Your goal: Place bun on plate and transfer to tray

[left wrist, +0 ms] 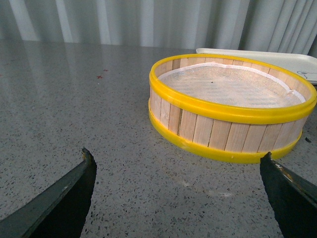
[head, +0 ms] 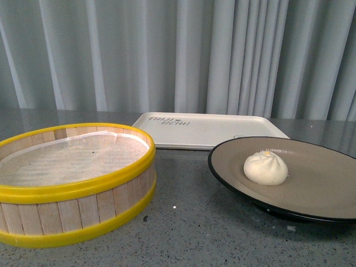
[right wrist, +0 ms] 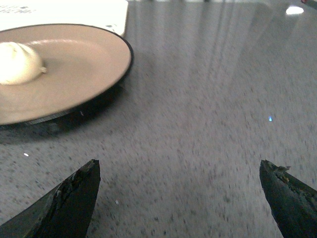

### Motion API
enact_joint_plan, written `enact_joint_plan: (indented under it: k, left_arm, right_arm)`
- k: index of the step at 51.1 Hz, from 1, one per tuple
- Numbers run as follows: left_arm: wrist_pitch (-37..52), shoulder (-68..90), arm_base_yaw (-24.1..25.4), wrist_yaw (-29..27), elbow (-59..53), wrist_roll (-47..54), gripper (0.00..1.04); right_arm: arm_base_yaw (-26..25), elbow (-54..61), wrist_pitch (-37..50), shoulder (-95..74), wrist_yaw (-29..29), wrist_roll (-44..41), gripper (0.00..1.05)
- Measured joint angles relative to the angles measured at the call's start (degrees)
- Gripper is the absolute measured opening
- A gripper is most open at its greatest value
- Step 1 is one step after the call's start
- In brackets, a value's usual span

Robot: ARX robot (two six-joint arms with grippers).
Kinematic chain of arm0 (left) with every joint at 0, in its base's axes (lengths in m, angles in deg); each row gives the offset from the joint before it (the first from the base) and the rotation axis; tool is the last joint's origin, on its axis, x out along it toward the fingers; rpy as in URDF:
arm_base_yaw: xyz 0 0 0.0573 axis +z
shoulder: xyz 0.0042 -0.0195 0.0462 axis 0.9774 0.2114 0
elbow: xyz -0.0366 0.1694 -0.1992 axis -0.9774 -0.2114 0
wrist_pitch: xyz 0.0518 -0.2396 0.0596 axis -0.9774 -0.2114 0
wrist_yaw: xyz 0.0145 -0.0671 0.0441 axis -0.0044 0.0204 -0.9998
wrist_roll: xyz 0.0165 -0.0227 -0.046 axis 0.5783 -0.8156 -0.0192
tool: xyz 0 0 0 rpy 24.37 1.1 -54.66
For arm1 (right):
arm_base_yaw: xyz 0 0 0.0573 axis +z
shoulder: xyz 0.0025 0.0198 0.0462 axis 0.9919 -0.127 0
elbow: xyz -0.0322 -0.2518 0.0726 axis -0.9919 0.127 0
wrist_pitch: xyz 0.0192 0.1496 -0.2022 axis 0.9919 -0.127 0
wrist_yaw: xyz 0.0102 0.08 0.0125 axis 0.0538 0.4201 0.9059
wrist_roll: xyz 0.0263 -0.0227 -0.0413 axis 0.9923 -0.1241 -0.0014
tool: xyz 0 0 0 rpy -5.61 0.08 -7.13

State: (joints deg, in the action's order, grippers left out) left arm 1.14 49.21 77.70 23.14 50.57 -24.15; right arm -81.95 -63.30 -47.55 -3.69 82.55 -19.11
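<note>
Front view: steamer basket point(head: 78, 208) beside plate point(head: 322, 178), tray point(head: 211, 130) behind both.

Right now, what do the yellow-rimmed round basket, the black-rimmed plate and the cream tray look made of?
Yellow-rimmed round basket: pale wooden slats, glossy yellow bands, probably plastic. Black-rimmed beige plate: likely matte glazed ceramic. Cream rectangular tray: smooth, seemingly moulded plastic, printed lettering.
</note>
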Motion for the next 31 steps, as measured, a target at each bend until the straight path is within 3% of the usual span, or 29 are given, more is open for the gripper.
enact_joint_plan:
  k: [7,14,24,31]
  left_arm:
    - [0.0,0.0,0.0,0.0,0.0,0.0,0.98]
    - [0.0,0.0,0.0,0.0,0.0,0.0,0.98]
    - [0.0,0.0,0.0,0.0,0.0,0.0,0.98]
    - [0.0,0.0,0.0,0.0,0.0,0.0,0.98]
  right_arm:
    - [-1.8,-6.1,3.0,-7.5,7.7,-11.3,0.96]
    - [-2.6,-10.4,-0.6,-13.2,14.1,-24.7,0.96]
    - [-2.5,-15.4,-8.9,-20.5,21.5,-51.3,0.96]
    - [-0.5,-20.3,-10.0,-27.8,25.6,-68.9,0.96]
